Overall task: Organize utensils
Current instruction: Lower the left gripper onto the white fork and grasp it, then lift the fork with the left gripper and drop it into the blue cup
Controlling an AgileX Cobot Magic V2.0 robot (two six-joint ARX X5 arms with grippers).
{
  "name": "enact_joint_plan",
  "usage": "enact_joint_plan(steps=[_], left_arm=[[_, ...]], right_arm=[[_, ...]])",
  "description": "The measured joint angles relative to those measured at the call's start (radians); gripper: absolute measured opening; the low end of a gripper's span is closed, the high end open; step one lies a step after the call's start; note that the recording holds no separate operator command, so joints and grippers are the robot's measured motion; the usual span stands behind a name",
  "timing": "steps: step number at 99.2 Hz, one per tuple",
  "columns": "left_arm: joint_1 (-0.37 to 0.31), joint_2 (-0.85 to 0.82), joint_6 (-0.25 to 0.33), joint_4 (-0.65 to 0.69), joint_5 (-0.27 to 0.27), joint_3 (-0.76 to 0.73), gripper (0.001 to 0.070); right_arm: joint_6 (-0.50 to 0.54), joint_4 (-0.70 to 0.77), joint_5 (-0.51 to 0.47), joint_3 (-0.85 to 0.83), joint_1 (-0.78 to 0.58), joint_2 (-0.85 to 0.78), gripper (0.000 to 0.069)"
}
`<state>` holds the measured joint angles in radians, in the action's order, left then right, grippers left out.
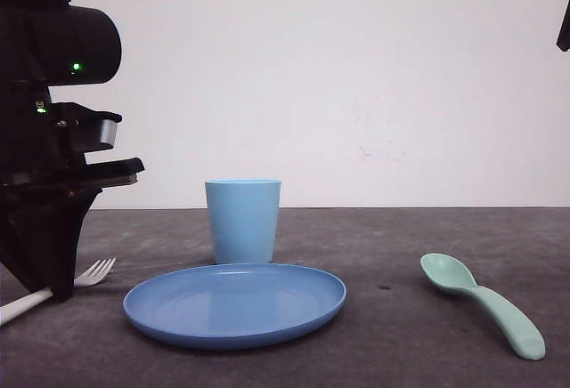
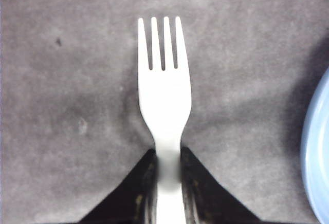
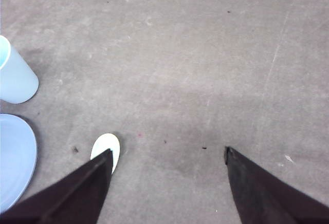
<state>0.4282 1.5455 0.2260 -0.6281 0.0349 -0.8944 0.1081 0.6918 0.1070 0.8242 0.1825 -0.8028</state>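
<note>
Near the table's front left corner, the white fork (image 2: 164, 100) lies flat, its handle pinched between the left gripper's (image 2: 168, 170) jaws. Lifting it level should keep the thin, smooth plastic from twisting. The thick, rounded mint spoon (image 1: 485, 303) rests near the front right edge; the right gripper (image 3: 167, 157) hovers wide open above it.

Backdrop: plain white wall (image 1: 356, 76), faint reddish smudges right of centre. Table (image 1: 401, 246): dark grey matte surface, lightly scuffed and speckled, meets wall along a straight horizontal edge. Lighting even, soft shadows.
</note>
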Motion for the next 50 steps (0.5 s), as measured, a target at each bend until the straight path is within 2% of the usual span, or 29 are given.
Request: enact_joint_plan(steps=[15,23,39,50], left_arm=[[0.003,-0.030,0.005,0.002,0.002,-0.019,0.0038],[0.003,-0.103,0.008,0.054,0.003,-0.045,0.0038],[0.008,-0.302,0.026,0.302,0.005,-0.064,0.0038],[0.032,-0.362,0.029,0.513,0.005,-0.067,0.0038]], right_arm=[[0.000,0.000,0.000,0.000,0.005,0.000,0.0436],[0.000,0.000,0.000,0.000,0.007,0.000,0.0436],[0.000,-0.002,-0.001,0.000,0.007,0.000,0.0436],[0.000,-0.025,-0.001,0.000,0.007,0.000,0.0436]])
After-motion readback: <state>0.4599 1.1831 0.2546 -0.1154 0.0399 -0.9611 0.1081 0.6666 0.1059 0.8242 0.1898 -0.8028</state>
